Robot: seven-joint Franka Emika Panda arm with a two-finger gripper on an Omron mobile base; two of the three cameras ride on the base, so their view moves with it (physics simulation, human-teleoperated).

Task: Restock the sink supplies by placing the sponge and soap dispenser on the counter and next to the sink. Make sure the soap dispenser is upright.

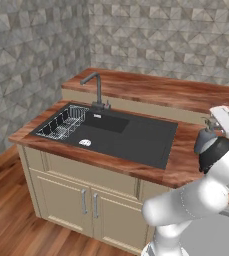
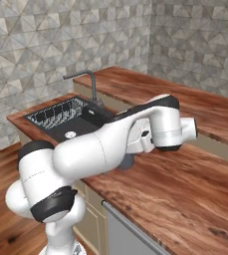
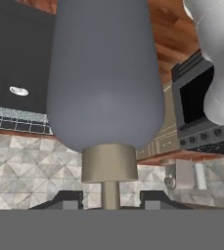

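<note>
The grey-blue soap dispenser is held tilted in my gripper over the wood counter, just right of the black sink. In the hand view its body looms close, with the tan pump pointing toward me. My gripper is closed on the pump top; its fingertips hold it from either side. In the right base view my arm covers most of the bottle. The sponge is out of view.
A dark gooseneck faucet rises behind the sink, and a wire rack sits in its left end. A raised counter ledge runs along the stone wall. Wide bare countertop extends to the right. Beige cabinets are below.
</note>
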